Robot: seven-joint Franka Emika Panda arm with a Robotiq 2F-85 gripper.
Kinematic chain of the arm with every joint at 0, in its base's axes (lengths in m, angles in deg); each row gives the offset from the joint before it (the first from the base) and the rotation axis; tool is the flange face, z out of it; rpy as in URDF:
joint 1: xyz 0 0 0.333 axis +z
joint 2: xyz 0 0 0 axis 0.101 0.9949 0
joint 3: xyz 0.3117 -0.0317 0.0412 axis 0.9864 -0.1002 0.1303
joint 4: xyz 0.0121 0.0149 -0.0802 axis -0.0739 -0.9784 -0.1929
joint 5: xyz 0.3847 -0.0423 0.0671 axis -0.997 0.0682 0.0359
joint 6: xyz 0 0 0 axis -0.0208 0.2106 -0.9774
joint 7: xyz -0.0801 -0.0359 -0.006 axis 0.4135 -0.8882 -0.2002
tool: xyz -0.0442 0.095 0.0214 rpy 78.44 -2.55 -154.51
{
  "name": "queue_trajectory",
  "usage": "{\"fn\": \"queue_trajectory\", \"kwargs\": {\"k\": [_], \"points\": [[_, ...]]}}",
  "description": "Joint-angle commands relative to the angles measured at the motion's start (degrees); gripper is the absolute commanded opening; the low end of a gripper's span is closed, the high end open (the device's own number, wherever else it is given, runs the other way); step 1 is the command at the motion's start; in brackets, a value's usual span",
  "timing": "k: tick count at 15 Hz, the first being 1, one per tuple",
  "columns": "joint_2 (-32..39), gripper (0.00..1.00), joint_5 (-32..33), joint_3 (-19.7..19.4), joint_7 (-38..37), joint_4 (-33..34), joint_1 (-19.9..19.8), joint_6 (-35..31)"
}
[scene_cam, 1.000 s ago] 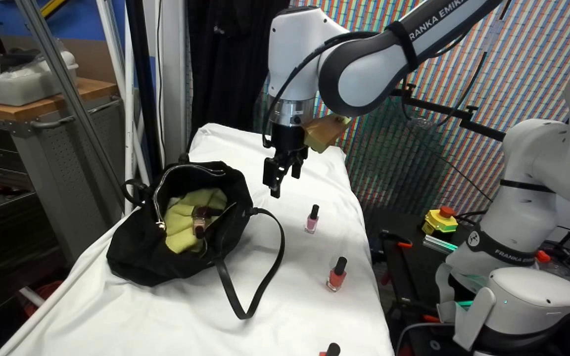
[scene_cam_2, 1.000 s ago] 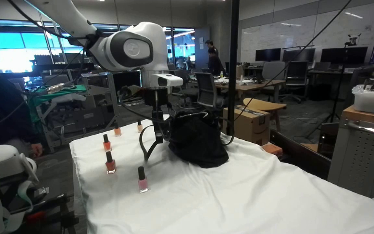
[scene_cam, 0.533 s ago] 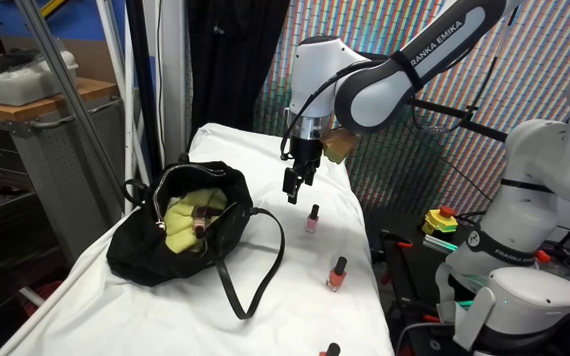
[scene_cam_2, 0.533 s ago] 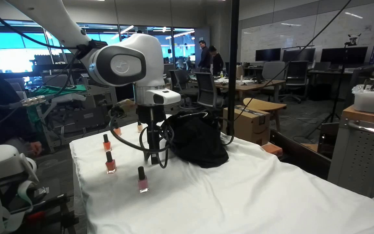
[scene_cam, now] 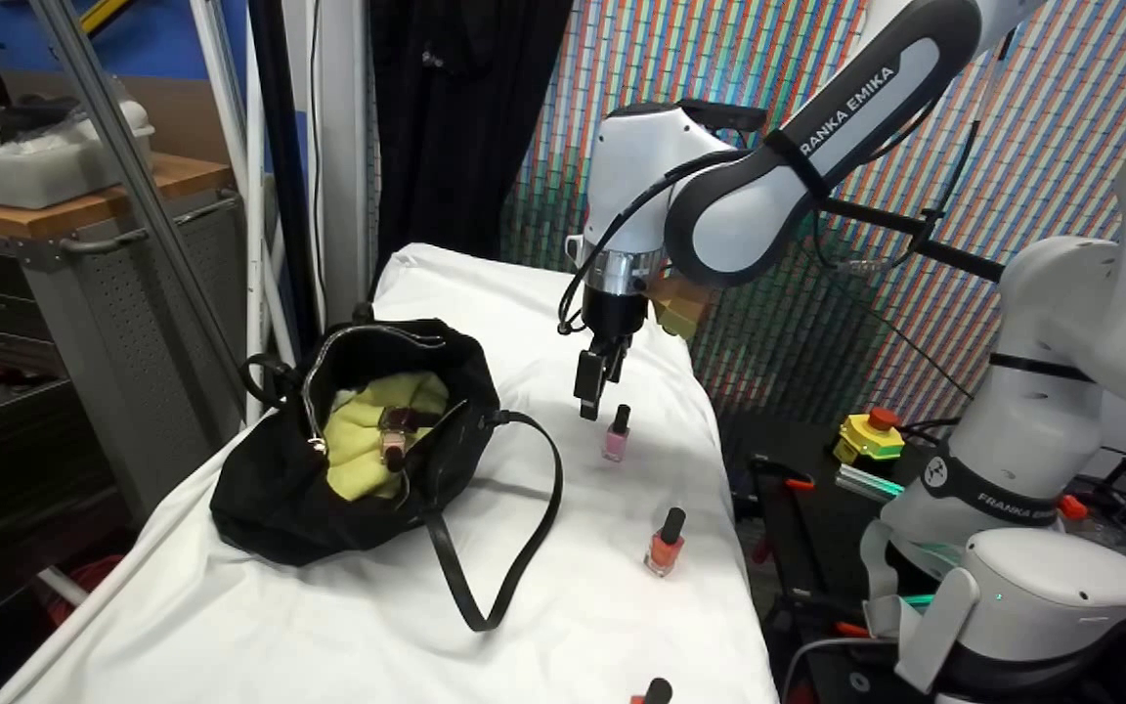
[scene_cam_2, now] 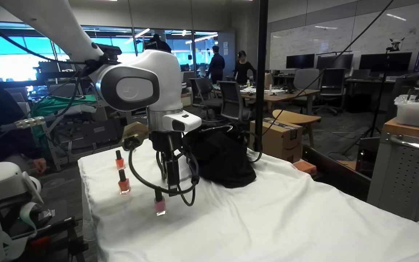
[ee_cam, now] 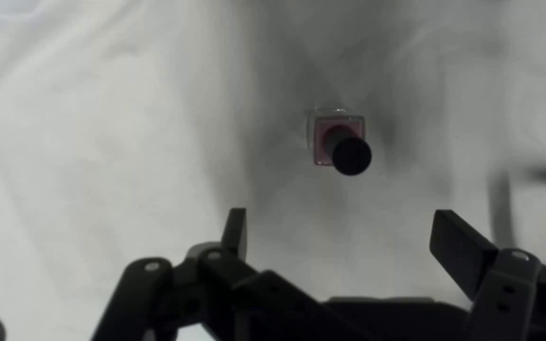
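A small pink nail polish bottle with a black cap [ee_cam: 351, 156] stands upright on the white cloth, its pink body [scene_cam: 615, 445] showing in both exterior views. My gripper [ee_cam: 339, 215] is open, its two fingers spread wide with only air between them. In the wrist view the bottle appears ahead of the fingertips, between their lines. An exterior view puts the gripper [scene_cam: 602, 393] just above and beside the cap, apart from it. To one side sits an open black handbag [scene_cam: 348, 528] holding a yellow cloth [scene_cam: 358, 445] and dark-capped bottles [scene_cam: 393, 445].
A coral bottle [scene_cam: 664, 555] and a red-orange one [scene_cam_2: 120, 162] stand along the cloth's edge. The bag's strap [scene_cam: 524, 567] loops out over the white cloth [scene_cam_2: 267, 225]. A cable [scene_cam_2: 147, 187] hangs around the gripper. A second white arm [scene_cam: 1003, 430] stands beside the table.
The arm has come down and across, away from the bag and toward the pink bottle, jaws staying open. Far bottles are now hidden behind it in an exterior view. Bag and bottles have not moved.
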Motion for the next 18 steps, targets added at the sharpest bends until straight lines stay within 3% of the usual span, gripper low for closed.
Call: {"fn": "queue_trajectory", "kwargs": {"k": [1, 18], "points": [[0.8, 1.00, -3.6, 0.4, 5.3, -1.1, -0.4, -2.4], [8.3, 1.00, -3.4, 1.1, 15.9, -1.6, -0.8, -6.9]]}}
